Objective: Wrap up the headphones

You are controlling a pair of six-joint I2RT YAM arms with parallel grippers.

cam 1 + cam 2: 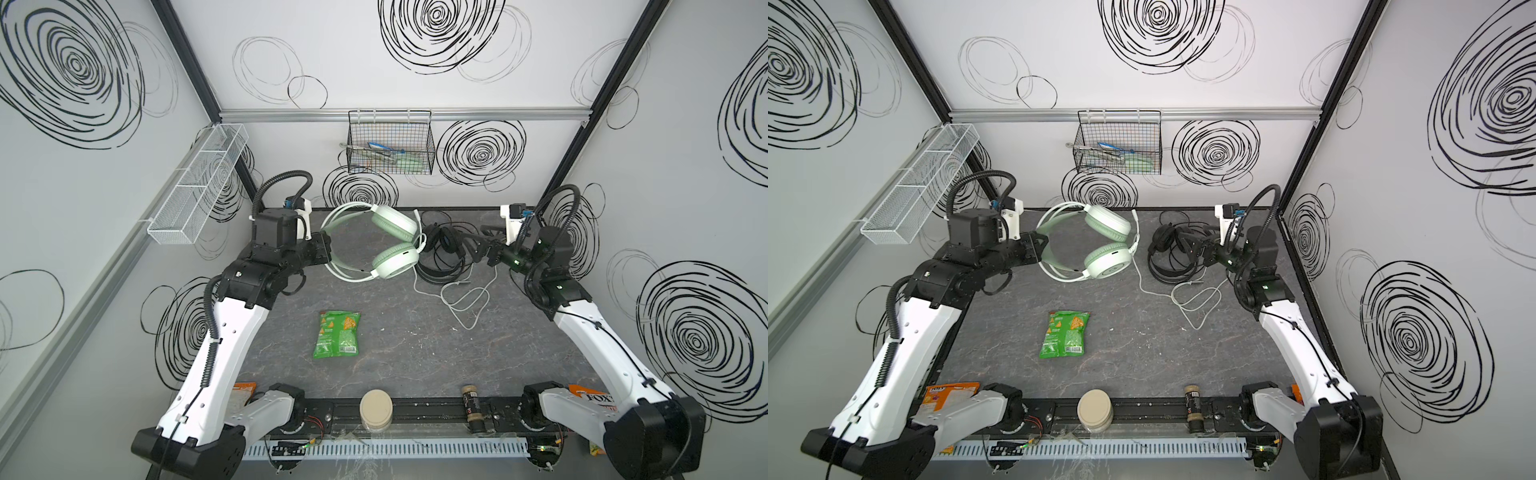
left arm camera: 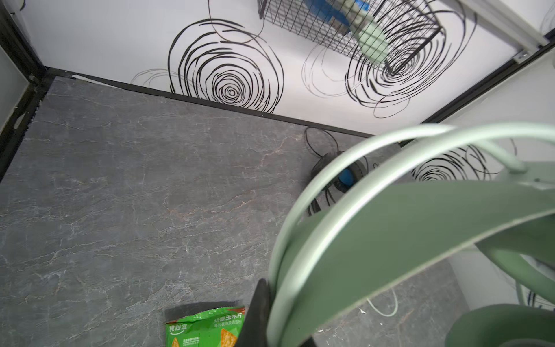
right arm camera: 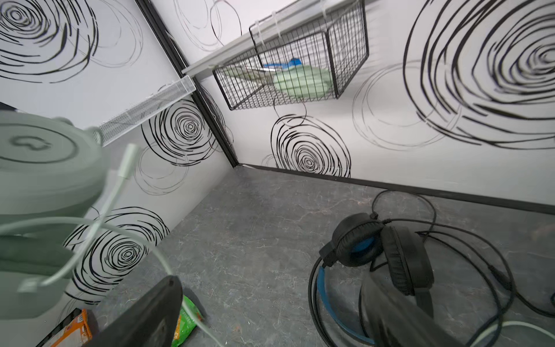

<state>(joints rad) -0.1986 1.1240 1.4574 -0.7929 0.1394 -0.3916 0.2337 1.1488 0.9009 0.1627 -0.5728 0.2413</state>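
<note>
Left gripper is clamped tight on the headband of the mint-green headset, holding it off the table with the earcups out toward the right gripper. Right jaws are spread wide and hold nothing. Pale cable drops past one of its fingers and pools below it. Black headset lies just under the right gripper, black cord loose. Looks like the cable-pickup step. Next: close right on the pale cable only, near the earcups, then wind. Keep clear of the black cord.
</note>
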